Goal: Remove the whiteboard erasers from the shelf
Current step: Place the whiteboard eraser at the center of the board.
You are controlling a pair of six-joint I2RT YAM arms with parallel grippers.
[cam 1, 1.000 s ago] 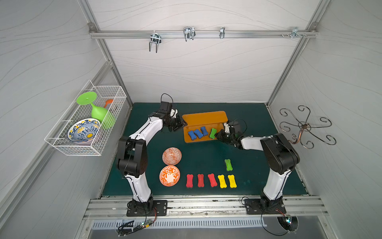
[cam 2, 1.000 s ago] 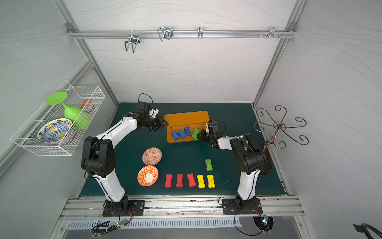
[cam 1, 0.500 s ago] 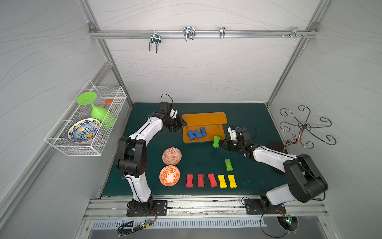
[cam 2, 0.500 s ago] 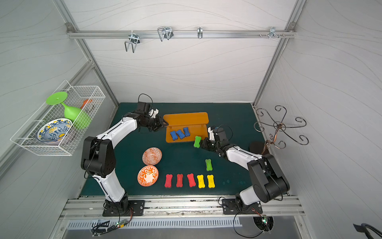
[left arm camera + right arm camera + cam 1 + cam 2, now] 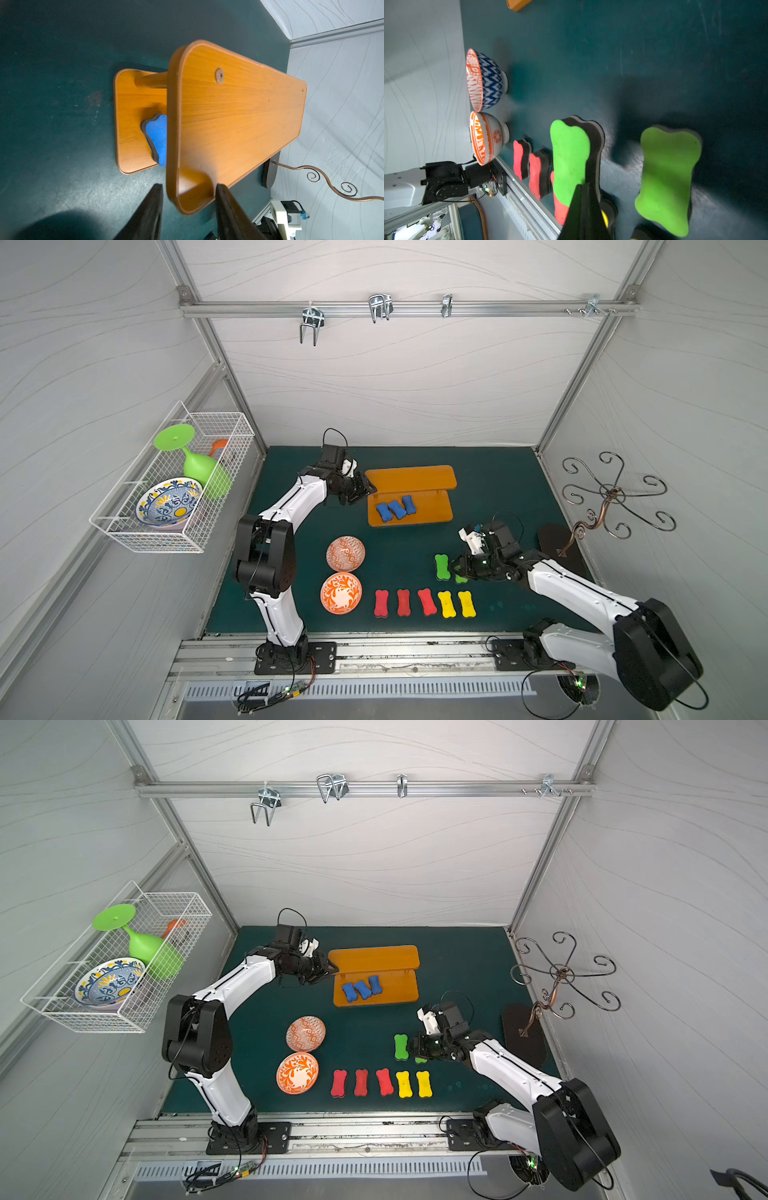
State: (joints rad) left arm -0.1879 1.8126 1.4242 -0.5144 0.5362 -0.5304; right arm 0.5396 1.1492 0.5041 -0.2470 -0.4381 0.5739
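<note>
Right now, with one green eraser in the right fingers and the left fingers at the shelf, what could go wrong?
The right fingers hold a green eraser roughly flat, close beside the other green eraser. Released here, it may fall onto that one or the yellow erasers. The left fingers grip the shelf by its top board's corner, so a tug could shift the blue erasers below.

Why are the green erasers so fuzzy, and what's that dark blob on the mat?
Right wrist view: the held green eraser and the lying green eraser sit near the lens, so edges go soft; the dark blob is probably a shadow cast on the mat. In both top views the held one looks sharper.
</note>
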